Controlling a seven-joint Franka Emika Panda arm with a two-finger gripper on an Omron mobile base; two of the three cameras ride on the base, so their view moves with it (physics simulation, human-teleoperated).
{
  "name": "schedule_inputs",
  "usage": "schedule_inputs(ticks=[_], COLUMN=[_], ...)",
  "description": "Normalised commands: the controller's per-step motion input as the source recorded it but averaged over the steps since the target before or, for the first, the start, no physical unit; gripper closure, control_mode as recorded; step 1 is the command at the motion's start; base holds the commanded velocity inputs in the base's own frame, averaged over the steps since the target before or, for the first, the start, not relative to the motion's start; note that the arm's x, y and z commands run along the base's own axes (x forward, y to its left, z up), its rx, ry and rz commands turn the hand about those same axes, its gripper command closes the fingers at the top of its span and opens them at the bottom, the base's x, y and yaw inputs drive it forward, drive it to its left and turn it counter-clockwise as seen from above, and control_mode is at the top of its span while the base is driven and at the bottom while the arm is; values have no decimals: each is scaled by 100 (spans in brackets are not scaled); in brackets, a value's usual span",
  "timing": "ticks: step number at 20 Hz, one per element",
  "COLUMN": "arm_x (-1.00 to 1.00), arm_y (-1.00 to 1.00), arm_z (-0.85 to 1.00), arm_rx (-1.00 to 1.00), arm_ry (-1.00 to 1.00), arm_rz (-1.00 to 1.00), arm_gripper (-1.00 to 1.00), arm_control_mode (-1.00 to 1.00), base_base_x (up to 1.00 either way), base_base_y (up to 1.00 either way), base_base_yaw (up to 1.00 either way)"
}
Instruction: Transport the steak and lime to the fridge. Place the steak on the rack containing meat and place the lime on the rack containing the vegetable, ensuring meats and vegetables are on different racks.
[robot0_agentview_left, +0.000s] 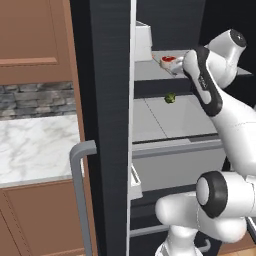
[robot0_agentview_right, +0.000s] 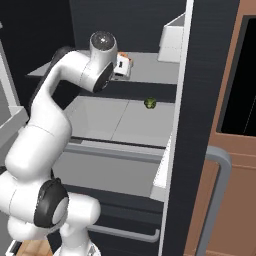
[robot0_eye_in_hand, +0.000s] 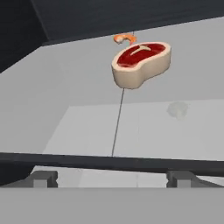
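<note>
You have the fridge (robot0_agentview_left: 107, 100) open ahead, with 2 racks across it. On the rack containing meat (robot0_eye_in_hand: 65, 87), the upper 1, the steak (robot0_eye_in_hand: 141, 63) lies toward the back, and a small shrimp (robot0_eye_in_hand: 123, 39) sits just behind it. White bins are on the fridge doors. Below, on the rack containing the vegetable (robot0_agentview_right: 125, 120), the vegetable (robot0_agentview_right: 150, 103) rests near the back. To the fridge's left, a counter (robot0_agentview_left: 35, 145) runs under a cabinet (robot0_agentview_left: 32, 40).
</note>
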Motion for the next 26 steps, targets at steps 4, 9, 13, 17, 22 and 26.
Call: schedule_inputs(ticks=[4,9,13,17,22,26], arm_x=[-100,-100,-100,-65,-30,-39], arm_y=[0,0,2,3,13,3], arm_z=[-2,0,5,12,3,0], arm_rx=[-11,-13,-3,1,0,-1], arm_ry=[0,0,0,11,26,15], arm_rz=[0,-1,-1,-5,-1,-1], arm_gripper=[-100,-100,-100,-100,-100,-100], arm_control_mode=[-100,-100,-100,-100,-100,-100], base_base_x=[0,0,0,0,0,0], base_base_y=[0,0,0,0,0,0], base_base_yaw=[0,0,0,0,0,0])
